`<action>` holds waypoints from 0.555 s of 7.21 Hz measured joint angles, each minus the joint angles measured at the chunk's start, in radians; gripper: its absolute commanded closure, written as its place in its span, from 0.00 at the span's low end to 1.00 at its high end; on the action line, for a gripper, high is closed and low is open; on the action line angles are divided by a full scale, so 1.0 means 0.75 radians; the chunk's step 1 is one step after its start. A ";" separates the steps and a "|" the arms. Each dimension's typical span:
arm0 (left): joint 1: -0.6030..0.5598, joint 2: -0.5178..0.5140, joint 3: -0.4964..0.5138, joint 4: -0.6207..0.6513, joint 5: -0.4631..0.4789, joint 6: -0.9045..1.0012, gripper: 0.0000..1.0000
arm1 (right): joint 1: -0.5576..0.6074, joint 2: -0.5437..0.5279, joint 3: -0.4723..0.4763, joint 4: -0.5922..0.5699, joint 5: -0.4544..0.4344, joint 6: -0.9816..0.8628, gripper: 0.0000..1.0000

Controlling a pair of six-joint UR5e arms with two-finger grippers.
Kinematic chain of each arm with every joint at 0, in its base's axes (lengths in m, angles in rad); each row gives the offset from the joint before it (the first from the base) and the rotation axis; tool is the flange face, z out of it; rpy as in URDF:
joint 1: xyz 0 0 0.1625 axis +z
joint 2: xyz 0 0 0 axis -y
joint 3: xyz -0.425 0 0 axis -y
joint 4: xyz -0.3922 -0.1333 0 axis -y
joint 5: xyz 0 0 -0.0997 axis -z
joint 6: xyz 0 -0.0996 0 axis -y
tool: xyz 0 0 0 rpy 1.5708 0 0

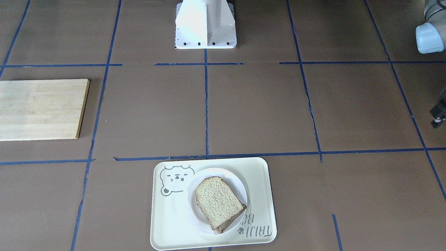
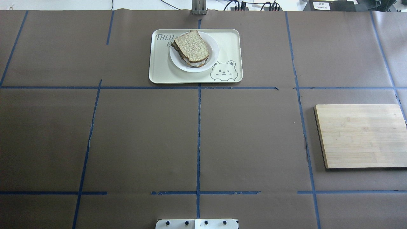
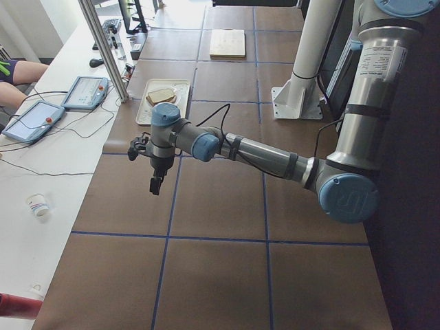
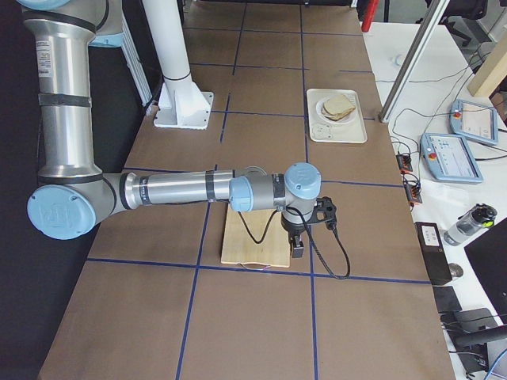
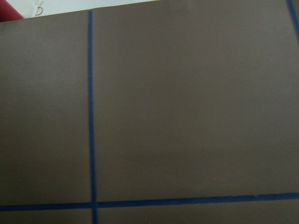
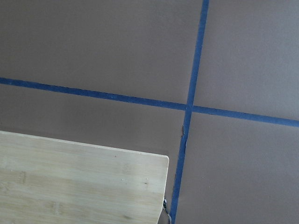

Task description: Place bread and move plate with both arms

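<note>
Overhead exterior puts the bread (image 2: pixel 191 46) on the plate (image 2: pixel 214 51) in the tray (image 2: pixel 159 70), far-centre on the desk (image 2: pixel 143 133), its length slanted. My left end effector (image 3: pixel 156 184) and right end effector (image 4: pixel 297 248) hang well apart at either end, neither plainly nearer; I cannot tell their opening

Brown tabletop (image 2: pixel 143 143), blue tape grid (image 2: pixel 198 143)
</note>
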 measured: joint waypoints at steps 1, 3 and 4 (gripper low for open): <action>-0.074 0.006 0.015 0.115 -0.012 0.149 0.00 | 0.017 -0.017 -0.007 -0.004 0.013 -0.001 0.00; -0.191 0.051 0.128 0.219 -0.149 0.367 0.00 | 0.047 -0.058 -0.013 -0.012 0.094 0.009 0.00; -0.232 0.083 0.177 0.230 -0.220 0.458 0.00 | 0.053 -0.073 -0.013 -0.013 0.114 0.015 0.00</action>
